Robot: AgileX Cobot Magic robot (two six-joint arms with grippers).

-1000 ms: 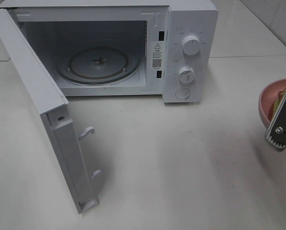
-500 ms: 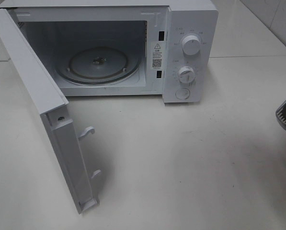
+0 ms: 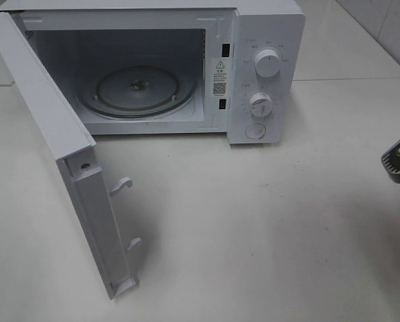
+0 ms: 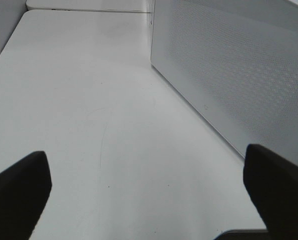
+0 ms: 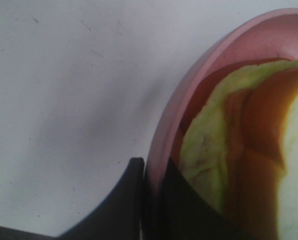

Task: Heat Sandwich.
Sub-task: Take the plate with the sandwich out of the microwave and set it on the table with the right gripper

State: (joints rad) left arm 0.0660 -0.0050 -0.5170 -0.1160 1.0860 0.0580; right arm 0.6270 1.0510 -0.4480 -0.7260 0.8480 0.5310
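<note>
White microwave (image 3: 186, 67) at back of white table (image 3: 253, 228), door (image 3: 59, 154) swung wide open toward front left. Glass turntable (image 3: 138, 90) bare inside cavity. Two round knobs (image 3: 267, 64) stacked on control panel, round button (image 3: 255, 131) below. Pink plate (image 5: 188, 100) over table.

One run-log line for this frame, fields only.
phase: carrying plate | right gripper: shut on pink plate rim | sandwich: on plate | left gripper: open, empty | microwave: door open, turntable bare
</note>
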